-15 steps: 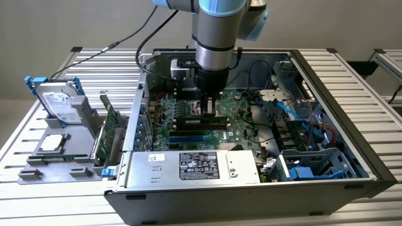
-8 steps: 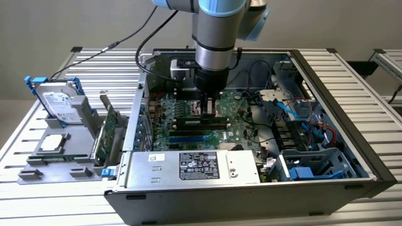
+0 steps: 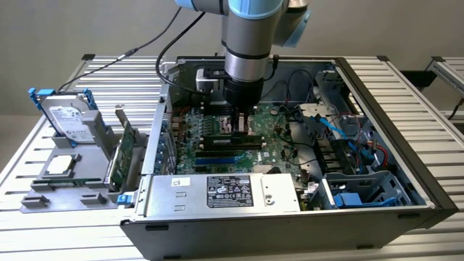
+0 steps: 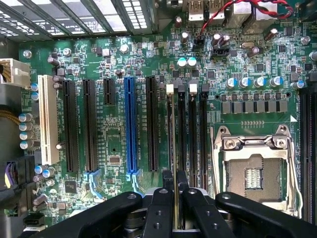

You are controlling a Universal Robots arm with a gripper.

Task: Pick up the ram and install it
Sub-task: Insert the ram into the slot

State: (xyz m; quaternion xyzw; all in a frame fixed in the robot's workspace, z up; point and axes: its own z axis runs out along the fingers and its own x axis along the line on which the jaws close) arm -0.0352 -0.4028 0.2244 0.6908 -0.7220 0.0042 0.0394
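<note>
Wrist view: my gripper [image 4: 175, 181] is clamped on the ram [image 4: 174, 208], which stands edge-on between my fingers [image 4: 159, 208], directly over the motherboard's [image 4: 114, 144] black slots [image 4: 191, 134].

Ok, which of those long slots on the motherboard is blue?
The single blue slot, flanked by black slots; all the others are black, apart from one white slot at the row's end.

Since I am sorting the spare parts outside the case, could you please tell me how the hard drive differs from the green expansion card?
The hard drive is a thick silver box; the green expansion card is a thin circuit board. The hard drive carries blue rails; the card carries a metal bracket. Both stand in the grey holder outside the case.
</note>
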